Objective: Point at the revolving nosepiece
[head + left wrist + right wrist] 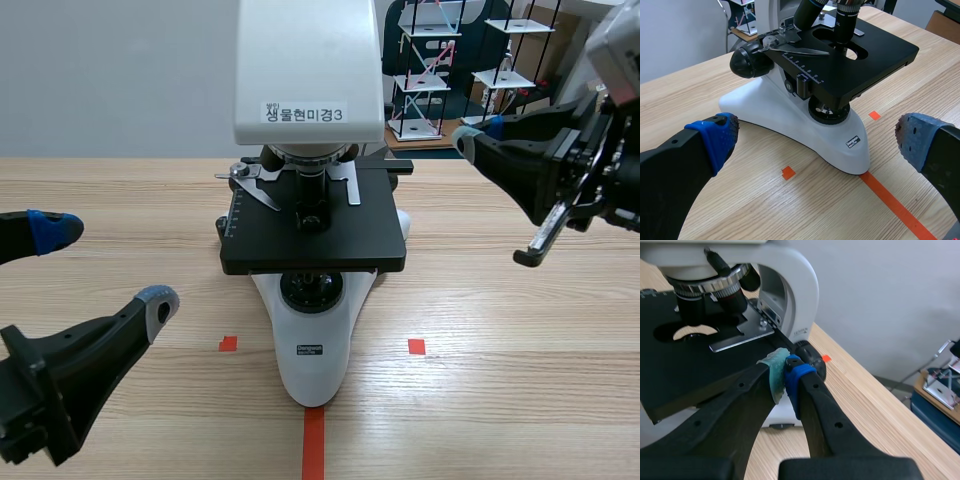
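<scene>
The revolving nosepiece (707, 285) sits under the head of the microscope (310, 70), above the black stage (370, 240), ahead and to the left of the right claw (785, 374), whose 2 pads (774, 376) are pressed together, and this claw is nearer than the open left claw (105, 268), held well above the table in front and to the left.

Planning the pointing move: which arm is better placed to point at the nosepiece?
Right. The right gripper is shut and raised beside the stage, with the nosepiece ahead of its tips. The left gripper is open and farther off, to the left.
</scene>
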